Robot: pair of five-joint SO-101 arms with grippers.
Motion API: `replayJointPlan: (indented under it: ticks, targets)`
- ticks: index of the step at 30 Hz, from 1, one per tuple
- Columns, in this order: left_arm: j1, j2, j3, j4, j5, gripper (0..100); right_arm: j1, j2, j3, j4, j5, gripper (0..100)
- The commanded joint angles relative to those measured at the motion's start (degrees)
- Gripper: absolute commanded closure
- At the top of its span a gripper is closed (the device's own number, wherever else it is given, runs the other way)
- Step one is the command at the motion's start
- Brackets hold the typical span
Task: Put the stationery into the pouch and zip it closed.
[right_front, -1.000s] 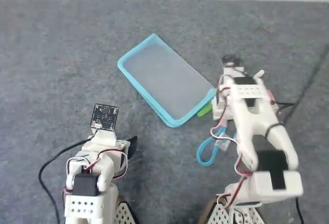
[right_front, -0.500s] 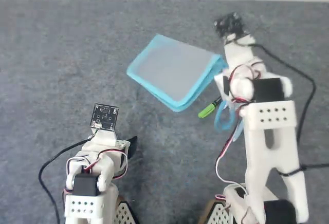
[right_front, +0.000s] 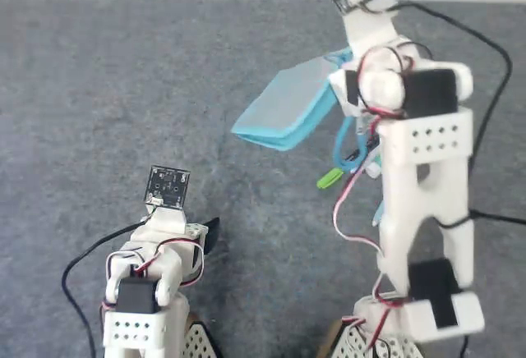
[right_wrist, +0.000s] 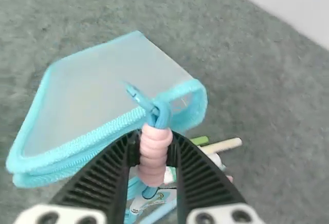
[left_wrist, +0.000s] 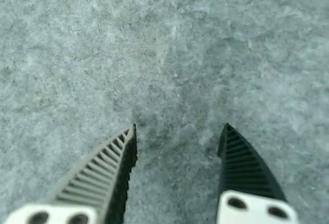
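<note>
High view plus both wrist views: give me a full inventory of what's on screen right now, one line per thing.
translucent plastic pouch with light-blue trim: one, frosted with light-blue edging, held tilted above the table.
pink ribbed zip pull: one, pink, at the pouch's zip end.
green pen: one, green, below the raised pouch.
white stick-shaped pen: one, white, beside the green pen.
light-blue cord loop: one, light blue, dangling under the pouch.
grey carpet table cover: one, grey, under everything.
left end effector: one, black fingers, open over bare carpet.
right end effector: one, black fingers, shut on the zip pull, carrying the pouch.
</note>
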Motion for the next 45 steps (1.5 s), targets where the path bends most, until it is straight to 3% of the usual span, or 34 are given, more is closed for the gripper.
replayJointPlan:
  ticks: [1,11,15,20,24,28,36,40,45]
  targets:
    - [0.35,-1.05,-0.4,0.09,0.0,75,-3.21,1.63,-8.97,3.56,-2.2,99.2]
    - [0.26,-1.05,-0.4,0.09,0.09,75,-9.71,2.59,-10.73,8.04,-6.42,99.2]
    - [-0.79,-1.05,-0.4,-4.13,-1.23,75,-10.68,2.59,-10.46,8.48,-6.42,99.2]
    - [-11.52,-1.05,-2.77,-19.16,-13.89,75,-11.21,-0.48,-6.95,9.19,-7.65,99.2]
    - [-15.65,-0.53,-10.07,-20.22,-10.46,75,-12.97,-7.87,2.73,7.34,-8.7,99.2]
    - [-12.04,3.87,-16.84,-17.58,-10.37,75,-13.85,-15.08,17.05,1.1,-8.62,99.2]
    - [-6.68,30.24,-33.63,-21.36,-4.48,75,-13.93,-30.2,49.05,-12.7,-8.53,99.2]
    - [-3.96,43.16,-38.37,-26.11,-0.79,71,-13.93,-36.09,55.3,-13.67,-6.42,99.2]
    - [4.22,53.8,-37.85,-31.21,-0.35,70,-13.85,-37.58,55.82,-13.32,-5.89,99.2]
